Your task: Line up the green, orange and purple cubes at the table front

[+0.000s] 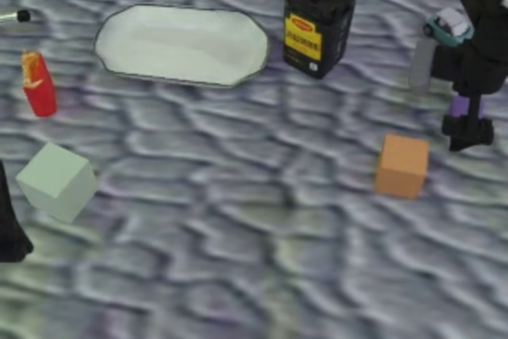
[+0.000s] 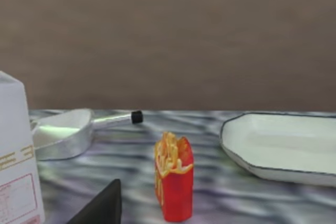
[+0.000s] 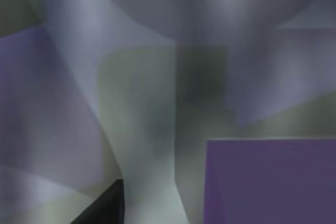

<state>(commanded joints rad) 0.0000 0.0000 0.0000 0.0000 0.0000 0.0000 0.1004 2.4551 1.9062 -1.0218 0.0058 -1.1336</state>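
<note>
The right end effector is down at the right edge of the frame, and a sliver of the purple cube shows between its dark fingers; its wrist camera has that cube filling the near corner of its view, but the fingers are open, with a gap between the visible finger and the cube. Just to the left and a little lower sits the orange cube, apart from the arm. The green cube is far across the desk at the left edge, turned at an angle. The left end effector sits just below it in the lower left, mostly out of frame, and I cannot tell how far open it is. Along the top of the frame there is a white oval tray left of centre, a dark sauce bottle with a yellow label beside it, and a small toy car close against the right arm. A red carton of fries stands upright at the upper left above the green cube, and the left wrist view shows a metal pan with a black-tipped handle beyond the fries and a white carton near the camera.
</note>
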